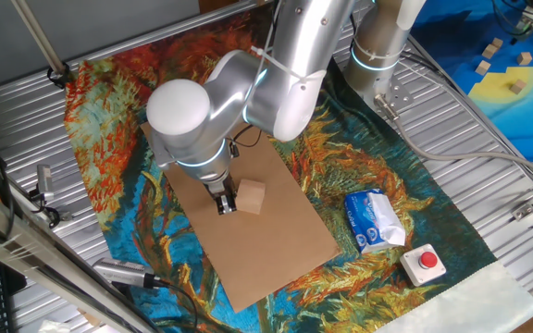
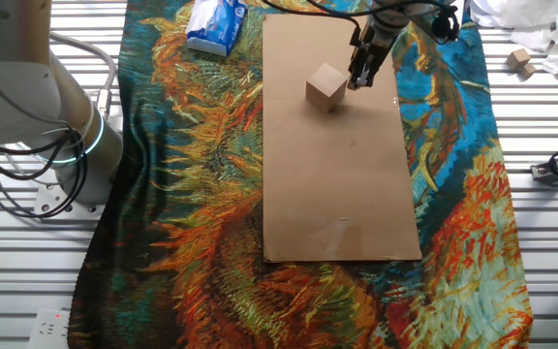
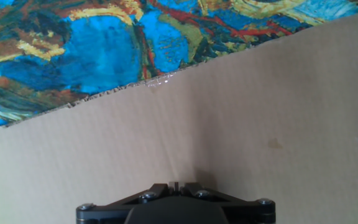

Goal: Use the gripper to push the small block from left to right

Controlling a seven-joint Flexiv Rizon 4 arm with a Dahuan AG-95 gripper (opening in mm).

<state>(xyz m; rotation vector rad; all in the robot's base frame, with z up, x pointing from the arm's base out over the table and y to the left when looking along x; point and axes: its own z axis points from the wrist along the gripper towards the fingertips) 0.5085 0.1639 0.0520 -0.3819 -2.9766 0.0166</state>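
Note:
The small block [image 1: 251, 197] is a light-tan wooden cube on the brown cardboard sheet [image 1: 266, 250]. It also shows in the other fixed view [image 2: 325, 87]. My gripper [image 1: 225, 204] is a narrow black tip, a little above the cardboard just left of the block, very close to its side; whether they touch is unclear. In the other fixed view the gripper [image 2: 361, 78] stands right beside the block. The hand view shows the black gripper base [image 3: 176, 185] over bare cardboard, with patterned cloth beyond its edge; the fingers look closed together and the block is out of that view.
A blue-white tissue pack [image 1: 374, 220] and a red button on a white box [image 1: 425, 263] lie to the right on the patterned cloth. A second arm column [image 1: 378, 42] stands at the back. Small wooden blocks lie on a blue-yellow mat [image 1: 512, 69].

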